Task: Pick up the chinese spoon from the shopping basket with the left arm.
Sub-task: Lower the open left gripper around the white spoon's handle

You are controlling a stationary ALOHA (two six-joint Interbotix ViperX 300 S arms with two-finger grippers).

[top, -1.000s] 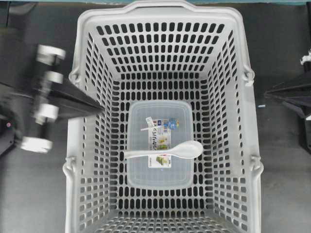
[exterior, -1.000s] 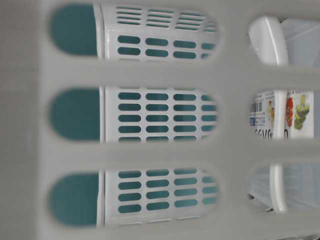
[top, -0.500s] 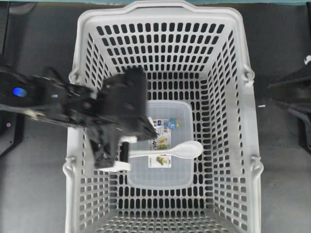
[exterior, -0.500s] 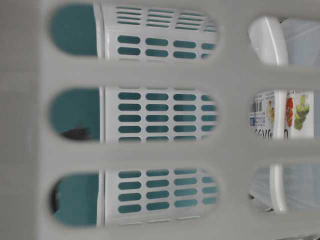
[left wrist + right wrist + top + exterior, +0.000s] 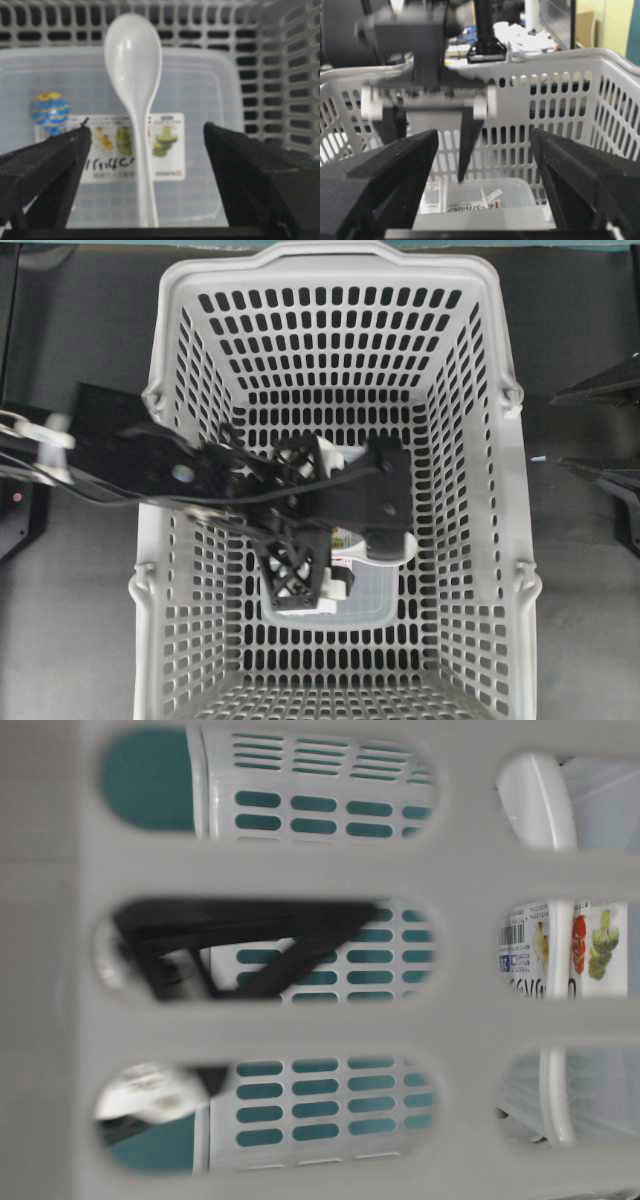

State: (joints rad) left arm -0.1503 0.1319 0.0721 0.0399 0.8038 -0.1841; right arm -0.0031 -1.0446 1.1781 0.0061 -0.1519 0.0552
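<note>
The white chinese spoon [image 5: 134, 65] lies on a clear labelled container [image 5: 210, 175] on the floor of the light-grey shopping basket [image 5: 330, 255]. Its bowl points away from the left wrist camera and its handle runs toward it. My left gripper [image 5: 146, 131] is open above the spoon, one black finger on each side of the handle, not touching it. From overhead the left arm reaches in over the basket's left wall, and the gripper [image 5: 325, 518] hides most of the spoon. At table level the spoon [image 5: 537, 805] shows through the slots. My right gripper [image 5: 484, 134] stands open outside the basket's right wall.
The slotted basket walls [image 5: 295, 75] stand around the container on all sides. A label and a small blue-yellow lollipop [image 5: 49, 111] are on the container lid. The basket stands on a dark table [image 5: 580, 320]. A black finger [image 5: 250, 935] shows through the wall slots.
The left arm swung in from outside the basket's left wall and came down over the spoon, and its gripper opened. The right gripper opened too. The spoon and container have not moved.
</note>
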